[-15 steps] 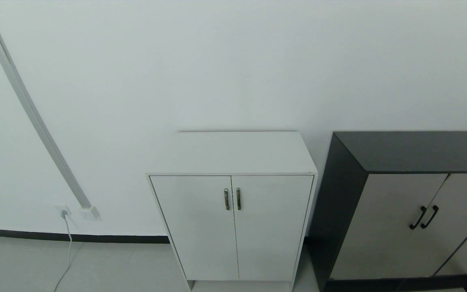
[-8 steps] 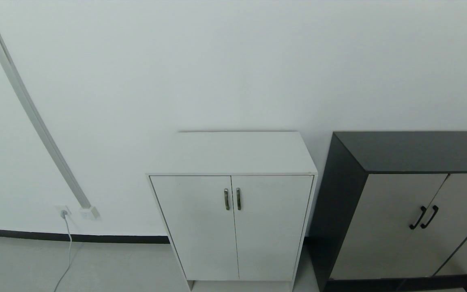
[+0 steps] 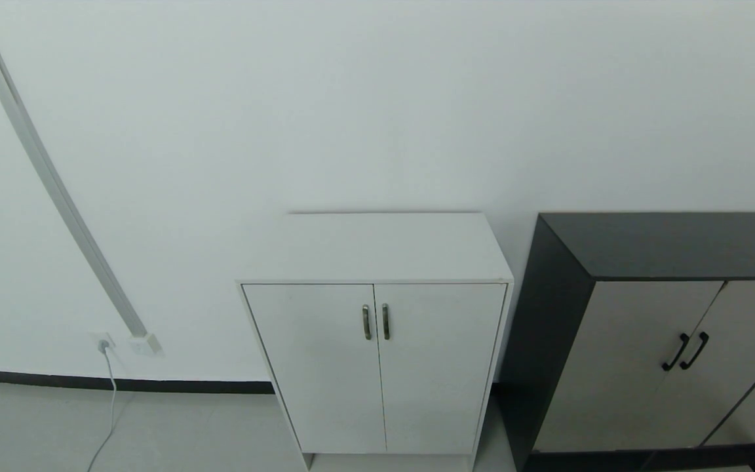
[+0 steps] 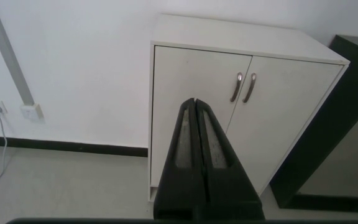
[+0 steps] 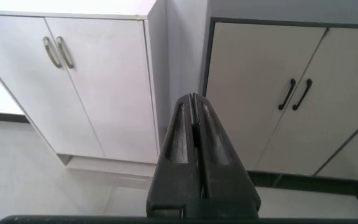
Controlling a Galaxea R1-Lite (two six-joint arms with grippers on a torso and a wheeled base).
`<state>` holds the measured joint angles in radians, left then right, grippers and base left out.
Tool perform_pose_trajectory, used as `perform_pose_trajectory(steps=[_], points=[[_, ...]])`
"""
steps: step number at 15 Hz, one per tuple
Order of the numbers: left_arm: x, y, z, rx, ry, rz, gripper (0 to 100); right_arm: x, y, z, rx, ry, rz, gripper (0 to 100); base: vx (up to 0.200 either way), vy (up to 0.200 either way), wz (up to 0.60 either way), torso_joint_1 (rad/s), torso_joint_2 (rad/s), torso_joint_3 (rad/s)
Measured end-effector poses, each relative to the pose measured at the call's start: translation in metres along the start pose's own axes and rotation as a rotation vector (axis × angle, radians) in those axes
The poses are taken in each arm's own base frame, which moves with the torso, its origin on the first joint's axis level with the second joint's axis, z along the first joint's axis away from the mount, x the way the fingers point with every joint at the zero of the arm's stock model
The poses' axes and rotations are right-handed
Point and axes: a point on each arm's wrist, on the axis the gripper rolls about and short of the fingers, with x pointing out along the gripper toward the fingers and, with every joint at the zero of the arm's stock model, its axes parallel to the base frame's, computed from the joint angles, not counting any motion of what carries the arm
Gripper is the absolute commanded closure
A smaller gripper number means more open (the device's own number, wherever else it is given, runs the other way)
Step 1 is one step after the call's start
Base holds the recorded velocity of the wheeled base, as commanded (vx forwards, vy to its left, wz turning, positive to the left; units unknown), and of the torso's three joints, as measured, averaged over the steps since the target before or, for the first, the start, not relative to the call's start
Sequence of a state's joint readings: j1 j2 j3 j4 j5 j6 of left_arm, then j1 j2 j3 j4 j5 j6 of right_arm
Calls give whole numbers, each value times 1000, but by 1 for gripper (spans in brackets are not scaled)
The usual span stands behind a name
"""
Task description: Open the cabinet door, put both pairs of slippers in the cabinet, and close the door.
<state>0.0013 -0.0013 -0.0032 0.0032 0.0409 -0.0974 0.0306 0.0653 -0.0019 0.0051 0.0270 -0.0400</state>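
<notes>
cabinet [image 3: 377, 249], white, two doors, both shut, stands against far wall [image 3: 377, 98] at centre. handles [image 3: 366, 322] are paired where the doors meet, long axis vertical. left gripper [image 4: 195, 102] is closed tight and empty, facing left door [image 3: 315, 367]; handles sit ahead and slightly right of it. right gripper [image 5: 193, 98] is likewise closed and empty, aimed at the gap between cabinet and dark cabinet [image 3: 646, 249] on the right. left arm looks nearer the handles.
</notes>
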Motion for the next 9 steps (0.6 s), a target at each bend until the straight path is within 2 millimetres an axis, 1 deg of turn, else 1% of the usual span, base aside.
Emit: perform_pose_trajectory(steps=[4,9], points=[[0,0,0,0,0,0,100,-4,1,-1,8,-50,-27,100,0,0,0,0,0,0],[0,0,0,0,0,0,100,-5,1,-1,70,-71,-36,100,0,0,0,0,0,0]])
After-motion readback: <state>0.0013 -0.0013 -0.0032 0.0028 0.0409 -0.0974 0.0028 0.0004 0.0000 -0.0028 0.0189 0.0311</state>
